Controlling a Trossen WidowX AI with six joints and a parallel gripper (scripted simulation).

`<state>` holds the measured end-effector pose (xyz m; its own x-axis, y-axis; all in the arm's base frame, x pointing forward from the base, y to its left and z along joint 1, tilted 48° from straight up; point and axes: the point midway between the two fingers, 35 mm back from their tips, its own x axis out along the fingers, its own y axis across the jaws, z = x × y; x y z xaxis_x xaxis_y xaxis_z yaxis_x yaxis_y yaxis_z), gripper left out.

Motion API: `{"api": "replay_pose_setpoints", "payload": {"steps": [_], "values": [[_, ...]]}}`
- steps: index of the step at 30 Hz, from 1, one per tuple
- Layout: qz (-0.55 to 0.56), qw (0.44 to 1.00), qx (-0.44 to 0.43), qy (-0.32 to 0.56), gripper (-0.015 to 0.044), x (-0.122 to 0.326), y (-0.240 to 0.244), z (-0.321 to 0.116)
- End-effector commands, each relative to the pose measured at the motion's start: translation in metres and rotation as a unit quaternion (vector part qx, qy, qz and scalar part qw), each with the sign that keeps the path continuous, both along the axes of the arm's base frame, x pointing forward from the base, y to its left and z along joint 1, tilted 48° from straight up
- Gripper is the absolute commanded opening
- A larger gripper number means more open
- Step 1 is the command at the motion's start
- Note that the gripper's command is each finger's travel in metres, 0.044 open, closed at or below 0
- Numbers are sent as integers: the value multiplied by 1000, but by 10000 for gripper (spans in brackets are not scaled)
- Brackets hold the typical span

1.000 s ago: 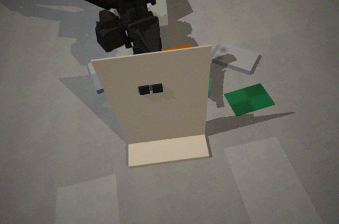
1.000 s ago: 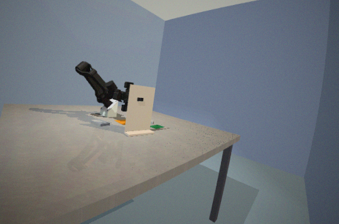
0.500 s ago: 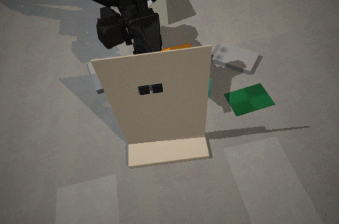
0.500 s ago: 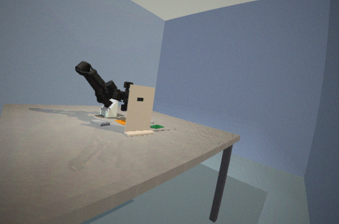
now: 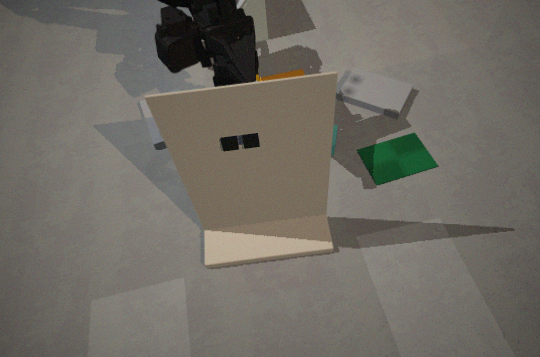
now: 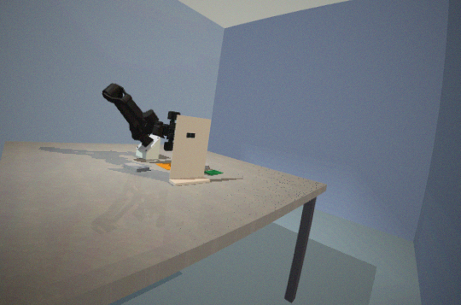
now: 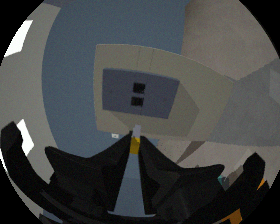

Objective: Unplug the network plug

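My gripper (image 7: 135, 139) is shut on the yellow plug (image 7: 135, 146), whose pale grey front end points toward the panel. The upright beige panel (image 5: 285, 166) (image 6: 192, 156) (image 7: 108, 56) stands in front of the fingers. Its blue-grey socket plate (image 7: 118, 90) shows two dark openings in the wrist view; the plug's front end appears below the plate, in neither opening. The panel hides the fingertips and plug in the top and exterior views. A green square (image 5: 400, 158) (image 6: 213, 173) lies flat beside the panel. An orange patch (image 5: 285, 75) (image 6: 163, 166) lies behind it. Which is the marked square is unclear.
A pale grey flat block (image 5: 377, 91) lies behind the green square, and another pale block (image 5: 152, 123) is partly hidden left of the panel. A teal thing (image 5: 334, 141) shows at the panel's right edge. A whitish block (image 5: 258, 13) (image 6: 149, 150) stands by the arm.
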<state>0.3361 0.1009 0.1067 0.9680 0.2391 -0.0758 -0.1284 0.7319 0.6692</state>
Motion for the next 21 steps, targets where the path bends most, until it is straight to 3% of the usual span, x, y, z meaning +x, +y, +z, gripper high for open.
{"api": "replay_pose_setpoints", "payload": {"steps": [1, 21], "values": [[-2, 1000, 2, 0, 0, -4, -1, 0], [-1, 1000, 2, 1, 0, -16, 25, 26]]}}
